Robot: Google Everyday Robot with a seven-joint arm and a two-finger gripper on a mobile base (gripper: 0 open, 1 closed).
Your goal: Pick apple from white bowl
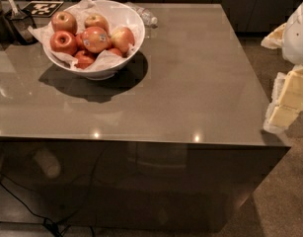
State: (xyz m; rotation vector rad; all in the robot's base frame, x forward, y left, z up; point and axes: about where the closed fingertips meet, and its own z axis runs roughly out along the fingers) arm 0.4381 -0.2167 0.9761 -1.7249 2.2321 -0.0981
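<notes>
- Camera view: the apple (95, 38) is the biggest fruit in the pile, red-orange with yellowish streaks and a small dark blue sticker on its left side.
- It sits near the middle of the white bowl (122, 10), on top of the crumpled paper lining (42, 32), touching smaller apples (63, 42) around it.
- The bowl stands at the far left corner of the glossy grey table (190, 73), casting a shadow towards the front.
- A clear bottle (143, 15) lies just behind the bowl, and a black-and-white marker tag (42, 8) lies to its left.
- The tabletop from the bowl across to the right edge is bare.
- The gripper (289, 98) is at the right border of the frame, just off the table's right edge and well apart from the bowl.
- It is open; it has no hold of the apple.
</notes>
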